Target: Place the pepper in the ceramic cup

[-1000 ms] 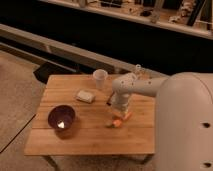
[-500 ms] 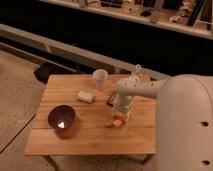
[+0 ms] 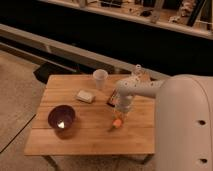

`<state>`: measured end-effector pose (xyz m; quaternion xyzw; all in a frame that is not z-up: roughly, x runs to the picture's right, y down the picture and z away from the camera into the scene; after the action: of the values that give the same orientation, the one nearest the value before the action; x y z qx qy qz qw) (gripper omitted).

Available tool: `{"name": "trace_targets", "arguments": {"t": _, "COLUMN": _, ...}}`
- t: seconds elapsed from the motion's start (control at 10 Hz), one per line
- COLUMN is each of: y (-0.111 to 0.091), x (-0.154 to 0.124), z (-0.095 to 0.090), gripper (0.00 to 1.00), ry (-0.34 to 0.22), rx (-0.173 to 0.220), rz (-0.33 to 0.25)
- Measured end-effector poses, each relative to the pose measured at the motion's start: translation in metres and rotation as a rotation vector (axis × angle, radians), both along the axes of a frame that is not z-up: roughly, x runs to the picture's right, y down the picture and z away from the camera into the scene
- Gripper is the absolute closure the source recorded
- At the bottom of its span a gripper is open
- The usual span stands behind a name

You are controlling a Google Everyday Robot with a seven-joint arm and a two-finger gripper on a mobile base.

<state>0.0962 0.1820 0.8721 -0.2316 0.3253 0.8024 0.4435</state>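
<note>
Hanging over the right part of the wooden counter point(image 3: 75, 142), the pincer point(image 3: 119, 117) points straight down from the end of the big white arm point(image 3: 145, 90). The pepper point(image 3: 117, 123) lies on the counter right under it, small and orange. The pincer tip is touching the pepper or just above it. Whether the pincer is wide, narrow or holding the pepper cannot be told.

The ceramic cup point(image 3: 100, 78) is white and stands upright near the back edge of the counter, apart from the pepper. A black bar point(image 3: 109, 99) lies between the cup and the pepper, partly hidden by the arm. A pale block point(image 3: 85, 96) lies just beside the bar, toward the left of the view. A dark purple bowl point(image 3: 61, 118) sits further left and nearer the front, with a bright spot inside it.

A second ago the arm was higher. Now it sits lower, close over the pepper. Since half a second ago it has hardly moved. The pepper has turned a little; the cup, bar, block and bowl are all in the same spots as before.
</note>
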Motion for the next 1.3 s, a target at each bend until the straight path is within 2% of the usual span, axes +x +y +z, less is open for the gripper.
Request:
{"name": "trace_targets", "arguments": {"t": 0.1, "y": -0.001, "x": 0.001, "z": 0.001, "gripper": 0.92, "ry": -0.001, "rx": 0.003, "rz": -0.003}}
{"name": "trace_targets", "arguments": {"t": 0.3, "y": -0.004, "x": 0.001, "z": 0.001, "gripper": 1.0, "ry": -0.004, "rx": 0.011, "rz": -0.01}}
{"name": "trace_targets", "arguments": {"t": 0.7, "y": -0.031, "x": -0.003, "z": -0.005, "gripper": 1.0, "ry": -0.015, "rx": 0.064, "rz": -0.075}}
{"name": "trace_targets", "arguments": {"t": 1.0, "y": -0.064, "x": -0.012, "z": -0.016, "gripper": 1.0, "ry": -0.032, "rx": 0.119, "rz": -0.133}}
{"name": "trace_targets", "arguments": {"t": 1.1, "y": -0.087, "x": -0.016, "z": -0.023, "gripper": 1.0, "ry": -0.041, "rx": 0.149, "rz": -0.169}}
{"name": "trace_targets", "arguments": {"t": 1.3, "y": -0.114, "x": -0.021, "z": -0.031, "gripper": 1.0, "ry": -0.05, "rx": 0.182, "rz": -0.215}}
